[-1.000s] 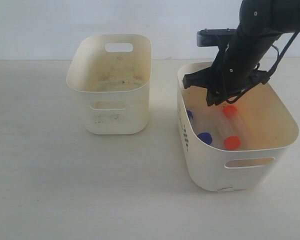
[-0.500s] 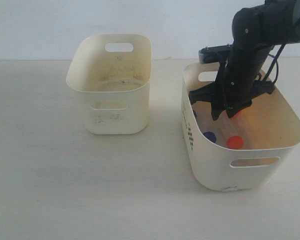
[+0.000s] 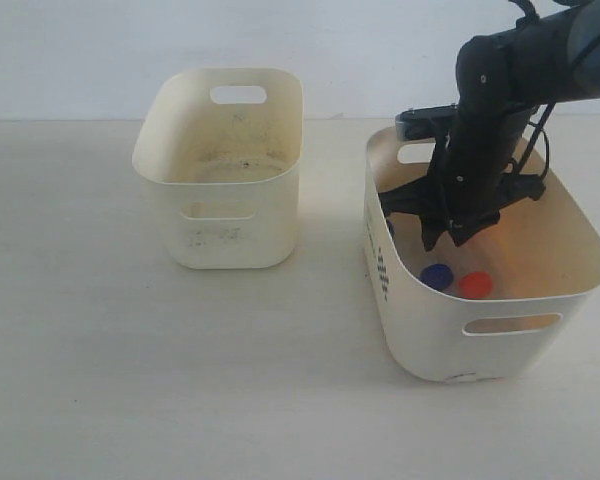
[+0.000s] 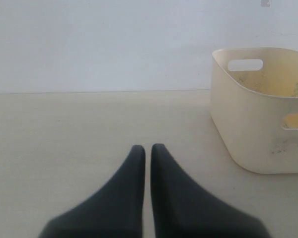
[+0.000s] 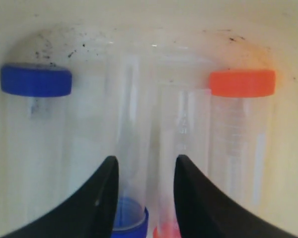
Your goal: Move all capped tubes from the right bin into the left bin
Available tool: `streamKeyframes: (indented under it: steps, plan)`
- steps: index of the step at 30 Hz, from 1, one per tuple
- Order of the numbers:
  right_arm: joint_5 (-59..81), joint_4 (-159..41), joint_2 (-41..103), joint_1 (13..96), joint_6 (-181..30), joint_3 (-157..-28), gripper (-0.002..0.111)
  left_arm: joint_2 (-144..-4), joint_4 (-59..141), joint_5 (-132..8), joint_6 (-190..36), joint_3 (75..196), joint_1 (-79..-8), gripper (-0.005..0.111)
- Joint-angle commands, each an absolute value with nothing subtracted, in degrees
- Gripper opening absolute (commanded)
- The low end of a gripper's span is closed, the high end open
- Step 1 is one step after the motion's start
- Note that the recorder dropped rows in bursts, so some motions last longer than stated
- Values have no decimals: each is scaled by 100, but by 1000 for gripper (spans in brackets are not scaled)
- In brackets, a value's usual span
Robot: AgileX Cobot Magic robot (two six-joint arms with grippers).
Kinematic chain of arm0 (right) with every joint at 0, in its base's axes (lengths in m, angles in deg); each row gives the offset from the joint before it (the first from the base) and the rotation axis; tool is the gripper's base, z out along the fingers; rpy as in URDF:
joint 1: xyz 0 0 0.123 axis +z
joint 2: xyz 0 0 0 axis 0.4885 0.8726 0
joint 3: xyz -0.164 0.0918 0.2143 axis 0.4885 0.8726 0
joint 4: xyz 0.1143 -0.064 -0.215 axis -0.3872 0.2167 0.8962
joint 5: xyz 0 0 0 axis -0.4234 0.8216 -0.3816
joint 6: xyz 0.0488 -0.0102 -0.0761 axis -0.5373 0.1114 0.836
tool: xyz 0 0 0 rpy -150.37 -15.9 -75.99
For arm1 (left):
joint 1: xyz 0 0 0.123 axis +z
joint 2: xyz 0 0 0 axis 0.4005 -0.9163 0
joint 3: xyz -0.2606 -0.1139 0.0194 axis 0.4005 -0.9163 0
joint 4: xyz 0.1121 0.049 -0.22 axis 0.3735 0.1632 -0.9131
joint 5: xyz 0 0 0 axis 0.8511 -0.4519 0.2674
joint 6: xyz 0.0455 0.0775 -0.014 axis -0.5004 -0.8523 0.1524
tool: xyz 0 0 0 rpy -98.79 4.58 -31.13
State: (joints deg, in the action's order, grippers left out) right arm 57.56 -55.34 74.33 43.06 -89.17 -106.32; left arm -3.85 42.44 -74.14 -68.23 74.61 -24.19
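Four capped tubes lie side by side on the right bin's floor (image 5: 154,34). One blue cap (image 5: 36,80) and one orange cap (image 5: 242,83) point one way. A second blue cap (image 5: 130,218) and a second orange cap (image 5: 165,230) point the other way. My right gripper (image 5: 144,166) is open low over the two middle tubes, its jaws either side of them. The exterior view shows that gripper (image 3: 445,238) down inside the right bin (image 3: 420,330), above a blue cap (image 3: 437,277) and an orange cap (image 3: 474,285). My left gripper (image 4: 147,148) is shut and holds nothing.
The left bin (image 3: 220,215) stands left of the right bin, with only grime on its floor; the left wrist view has it (image 4: 253,124) off to one side of the shut fingers. A pale wall runs behind the table (image 3: 130,380).
My right arm has come down deeper into the right bin, toward the tubes. The right bin has shifted slightly to the right. The left bin has not moved.
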Motion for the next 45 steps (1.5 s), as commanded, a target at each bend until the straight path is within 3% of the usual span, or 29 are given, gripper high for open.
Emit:
streamKeyframes:
  steps: [1,7,12,17,26,29,32,36,38,39,41,44,45]
  plan:
    - [5712,-5456,7448,4306,-8926,-10613,38,-388,4208,-7388,-6769,7482,-2417,4]
    - [5650,-5456,7458,4306,-9043,-10613,73,-388,4208,-7388,-6769,7482,-2417,4]
    - [5739,-5456,7573,4306,-9048,-10613,73,-388,4208,-7388,-6769,7482,-2417,4]
    - [5886,-5467,7739,4306,-9070,-10613,61,-388,4208,-7388,-6769,7482,-2417,4]
    - [5920,-5516,7747,4306,-9101,-10613,20,-388,4208,-7388,-6769,7482,-2417,4]
    - [5885,-5516,7737,4306,-9116,-10613,19,-388,4208,-7388,-6769,7482,-2417,4]
    - [5850,-5516,7737,4306,-9116,-10613,29,-388,4208,-7388,-6769,7482,-2417,4]
    - [5847,-5516,7737,4306,-9188,-10613,58,-388,4208,-7388,-6769,7482,-2417,4]
    - [5891,-5516,7737,4306,-9228,-10613,62,-388,4208,-7388,-6769,7482,-2417,4]
    - [5905,-5516,7749,4306,-9217,-10613,59,-388,4208,-7388,-6769,7482,-2417,4]
    - [5918,-5516,7749,4306,-9217,-10613,43,-388,4208,-7388,-6769,7482,-2417,4]
    - [5894,-5516,7738,4306,-9227,-10613,6,-388,4208,-7388,-6769,7482,-2417,4]
    - [5891,-5516,7738,4306,-9246,-10613,0,-388,4208,-7388,-6769,7482,-2417,4]
